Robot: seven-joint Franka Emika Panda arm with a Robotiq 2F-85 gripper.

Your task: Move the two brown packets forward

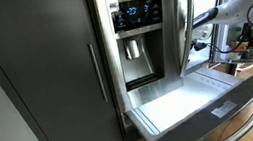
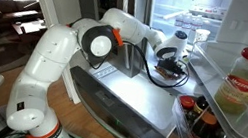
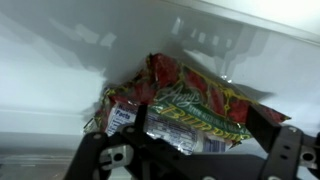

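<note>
I judge the step in hand is closing on the packets [image 3: 195,112] so I can carry them forward in the fridge drawer [image 1: 184,100]. To do it well I'd sink lower first so both fingers [image 3: 288,150] straddle the packets. Then I'd close slowly, since crinkly wrappers slip and the packets may squirt out sideways. In the wrist view the fingers stand wide apart, holding nothing. The 2 packets lie overlapped between them and just ahead of the tips. I cannot tell whether either finger touches the wrappers. In the first exterior view the packets are too small to make out.
</note>
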